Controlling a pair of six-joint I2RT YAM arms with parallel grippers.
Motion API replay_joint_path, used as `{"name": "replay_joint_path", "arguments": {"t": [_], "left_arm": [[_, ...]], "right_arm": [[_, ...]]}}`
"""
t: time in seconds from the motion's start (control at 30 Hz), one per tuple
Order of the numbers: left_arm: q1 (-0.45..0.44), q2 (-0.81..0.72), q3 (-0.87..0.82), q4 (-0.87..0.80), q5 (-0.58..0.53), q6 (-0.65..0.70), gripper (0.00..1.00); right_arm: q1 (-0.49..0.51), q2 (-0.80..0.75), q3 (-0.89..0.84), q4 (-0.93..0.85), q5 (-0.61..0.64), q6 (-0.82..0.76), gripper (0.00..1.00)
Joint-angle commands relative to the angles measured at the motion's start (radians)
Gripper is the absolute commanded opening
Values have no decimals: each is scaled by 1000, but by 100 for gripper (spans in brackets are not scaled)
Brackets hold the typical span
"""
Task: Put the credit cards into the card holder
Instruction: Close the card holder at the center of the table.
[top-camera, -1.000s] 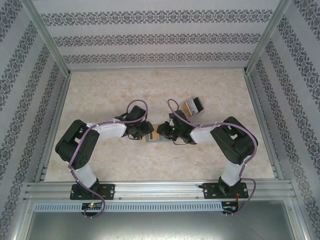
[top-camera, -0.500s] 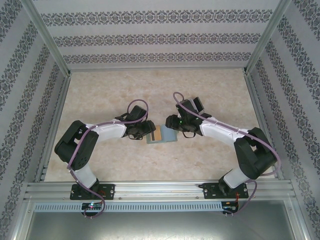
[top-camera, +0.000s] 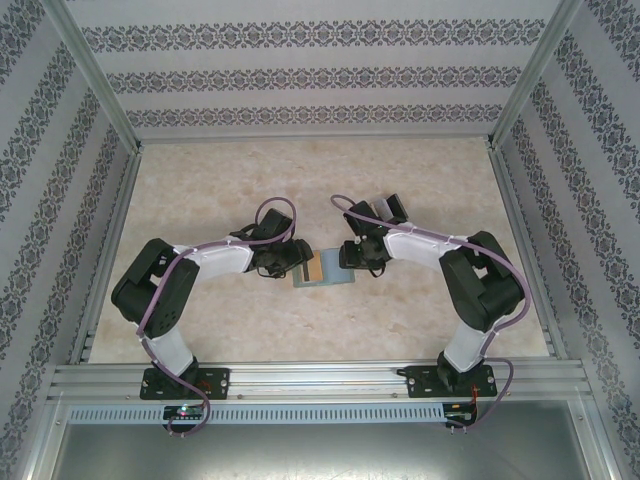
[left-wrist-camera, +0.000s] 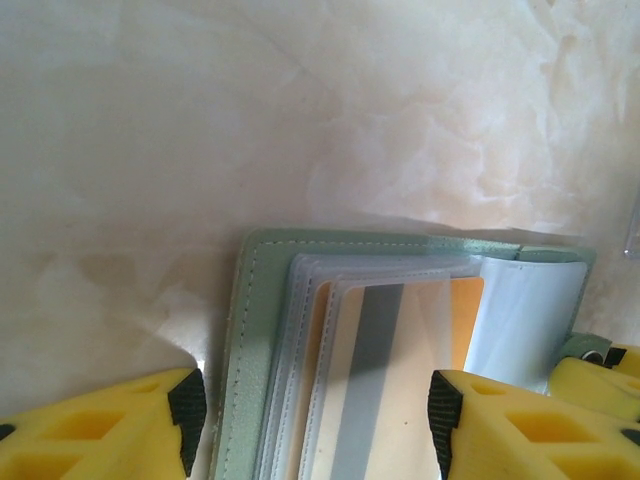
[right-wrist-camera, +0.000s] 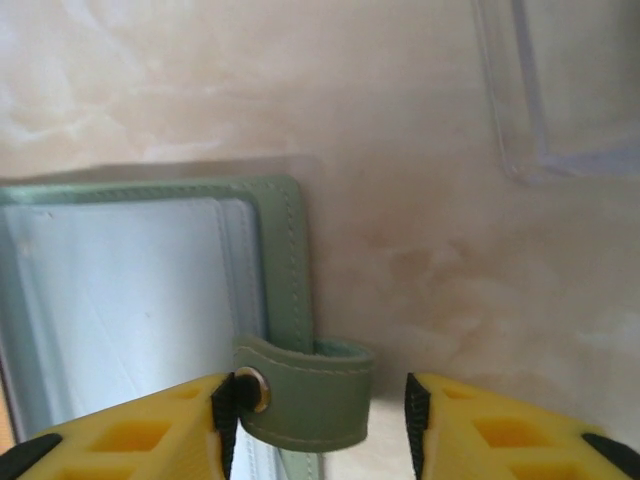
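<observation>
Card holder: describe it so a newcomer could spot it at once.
On the marble-patterned table, look at the middle, between the left pincer and the right pincer. The card holder lies there opened flat: a grey-green stitched case with clear sleeves, an orange card in one. Unlike the clear plastic box farther back, it is coloured and has a snap strap.

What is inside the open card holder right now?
The card holder holds clear sleeves, one with an orange-yellow card showing a grey stripe. Whether more cards lie beneath is covered.
</observation>
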Motion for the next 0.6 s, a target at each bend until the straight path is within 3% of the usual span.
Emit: {"name": "replay_joint_path", "arguments": {"t": [0.0,0.23,0.57], "left_arm": [[-6,55,21,98,89,-10,61],[-5,35,-5,259,164,-83,52],[-10,-16,38,360,265,-73,50]], "right_arm": [[4,23,6,-16,-23,-16,45],[4,39,-6,20,-98,-9,25],[-13,25,-36,107,-215,34,24]]}}
